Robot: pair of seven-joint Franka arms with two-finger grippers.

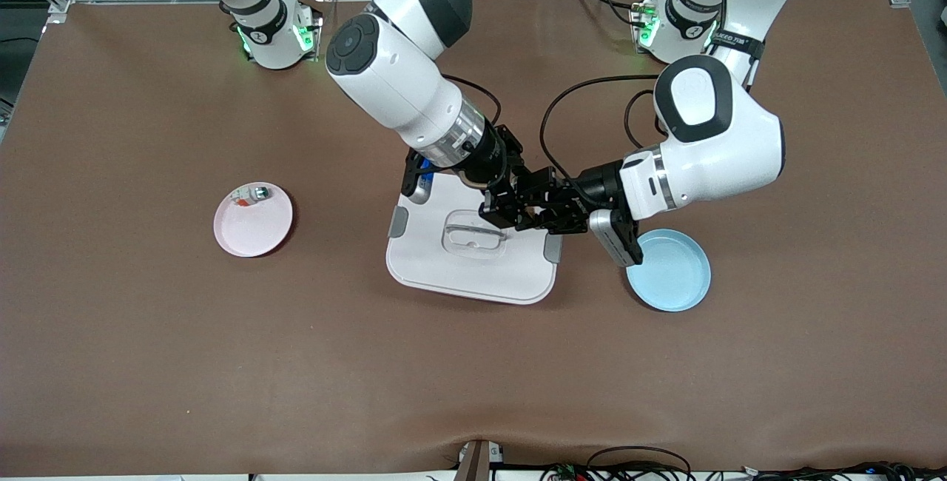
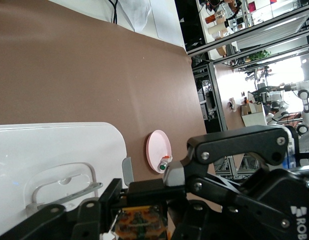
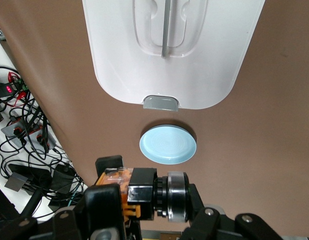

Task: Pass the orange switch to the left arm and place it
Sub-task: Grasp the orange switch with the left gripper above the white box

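The orange switch (image 3: pixel 125 192), an orange block with a black and silver cylindrical end, hangs in the air over the white box (image 1: pixel 473 266), near its edge toward the left arm's end. My right gripper (image 1: pixel 507 209) is shut on the orange block. My left gripper (image 1: pixel 549 214) meets it from the left arm's end, and its fingers (image 2: pixel 102 207) close snugly on either side of the switch (image 2: pixel 140 221). The box also shows in the right wrist view (image 3: pixel 119 65) and in the left wrist view (image 2: pixel 54 150).
A blue plate (image 1: pixel 669 271) lies beside the box toward the left arm's end. A pink plate (image 1: pixel 253 226) toward the right arm's end holds a small white-silver piece with a green tip (image 1: pixel 255 193). Cables run along the table edge nearest the front camera.
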